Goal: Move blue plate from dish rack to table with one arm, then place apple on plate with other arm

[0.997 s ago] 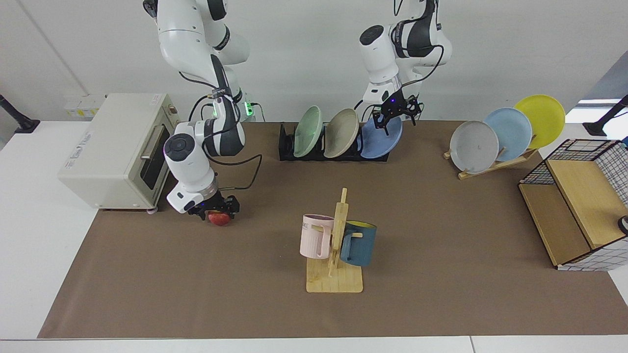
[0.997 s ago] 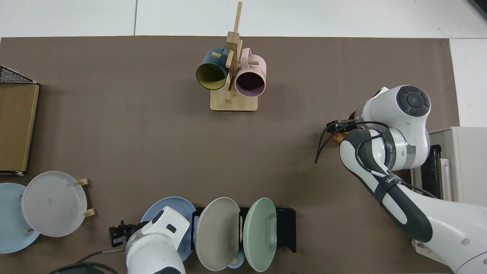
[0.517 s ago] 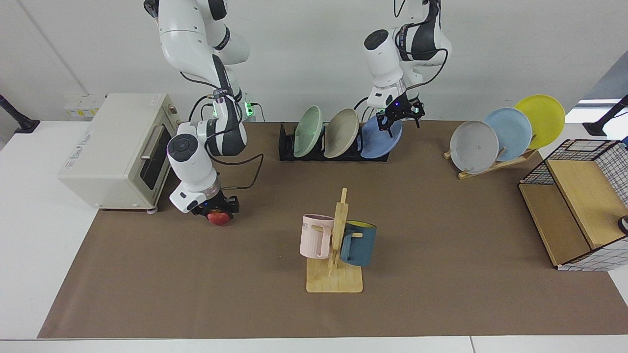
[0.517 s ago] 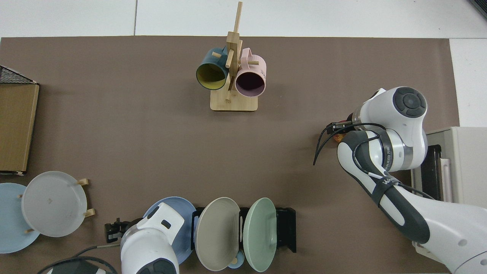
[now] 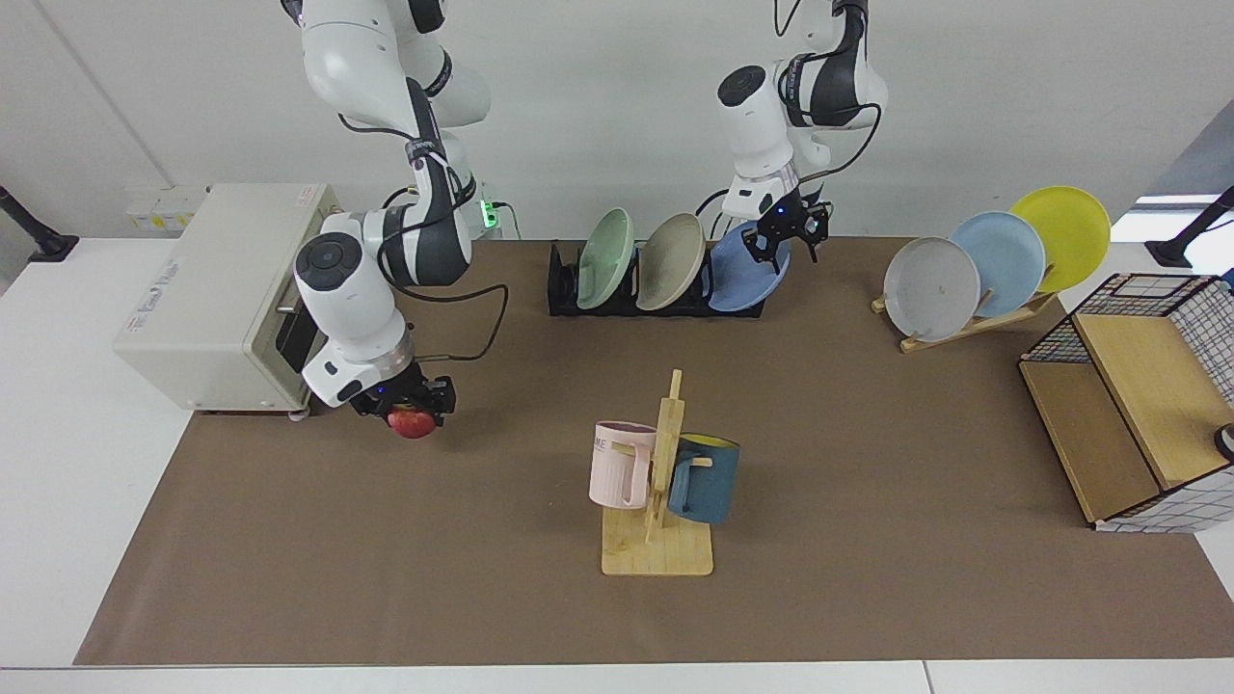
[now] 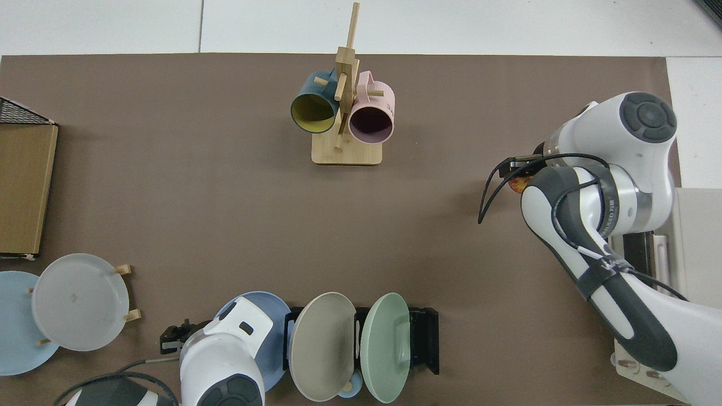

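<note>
The right gripper [image 5: 410, 403], left of centre in the facing view, is clamped around the apple [image 5: 413, 422] just above the table [image 5: 386, 559]. The left gripper [image 5: 786, 234], upper centre, sits at the top rim of the blue plate [image 5: 742, 280], which is in the dish rack [image 5: 617, 301]; whether it grips, I cannot tell. A weak pinch could let the plate slip or knock the beige plate [image 5: 668, 262].

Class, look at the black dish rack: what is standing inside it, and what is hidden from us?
The dish rack holds a green plate, a beige plate and the blue plate. The left gripper covers the blue plate's upper rim, and the plates hide the slots.
</note>
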Robot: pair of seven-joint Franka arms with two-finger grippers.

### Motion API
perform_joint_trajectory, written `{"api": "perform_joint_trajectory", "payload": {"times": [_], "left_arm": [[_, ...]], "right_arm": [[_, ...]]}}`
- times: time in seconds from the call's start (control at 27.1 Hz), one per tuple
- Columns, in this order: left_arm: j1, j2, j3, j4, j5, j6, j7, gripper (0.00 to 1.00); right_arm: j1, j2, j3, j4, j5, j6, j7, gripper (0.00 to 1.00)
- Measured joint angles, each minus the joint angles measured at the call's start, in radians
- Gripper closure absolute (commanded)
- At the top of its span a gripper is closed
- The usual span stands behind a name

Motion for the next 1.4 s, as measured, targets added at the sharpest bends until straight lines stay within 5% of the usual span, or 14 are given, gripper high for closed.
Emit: {"api": "perform_joint_trajectory", "payload": {"times": [0.22,0.63,1.4], "left_arm": [[-0.003,0.000,-0.002,0.001,-0.003,0.008,0.001,1.00],[-0.003,-0.008,0.001,0.009,-0.004,0.002,0.040,1.00],[0.010,-0.002,-0.009,0.233,0.185,-0.245,0.046,1.00]], "right_arm": [[-0.005,-0.072,0.000,0.047,0.001,-0.116,0.004,1.00],[-0.006,-0.156,-0.001,0.205,-0.003,-0.399,0.005,1.00],[-0.012,-0.165,-0.001,0.190,-0.005,-0.410,0.003,1.00]]}}
